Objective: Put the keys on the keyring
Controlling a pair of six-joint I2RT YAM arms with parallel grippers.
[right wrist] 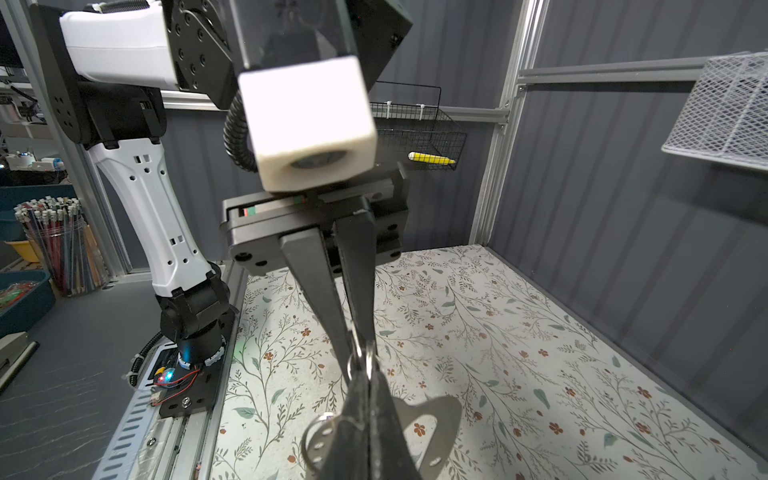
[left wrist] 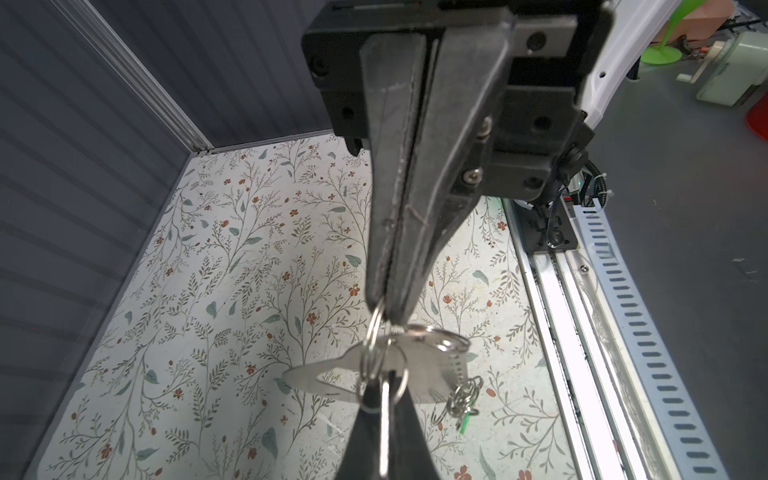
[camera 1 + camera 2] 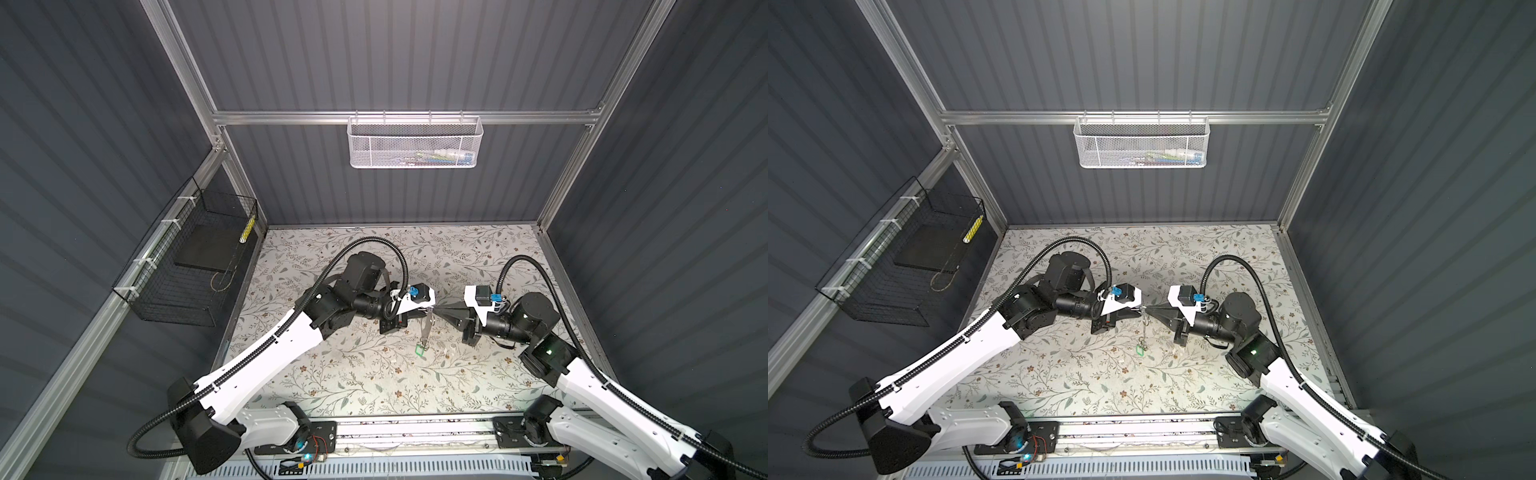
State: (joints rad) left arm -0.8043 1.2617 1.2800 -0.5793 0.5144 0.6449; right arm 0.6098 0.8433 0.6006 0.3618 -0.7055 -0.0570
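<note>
Both grippers meet tip to tip above the middle of the floral table (image 3: 374,374). My left gripper (image 3: 428,311) (image 2: 384,388) is shut on the thin metal ring of the keyring (image 2: 376,332), seen edge-on between its jaws. My right gripper (image 3: 435,311) (image 1: 365,374) is shut on a thin metal ring, with a flat silver key (image 1: 436,415) hanging below its jaws. The ring threads through this key (image 2: 324,374). A short chain and the green tag (image 3: 420,351) (image 2: 465,419) hang below, well above the table.
A white mesh basket (image 3: 413,143) hangs on the back wall. A black wire basket (image 3: 187,266) with a yellow marker is fixed to the left wall. The arms' mounting rail (image 3: 415,428) runs along the table's front edge.
</note>
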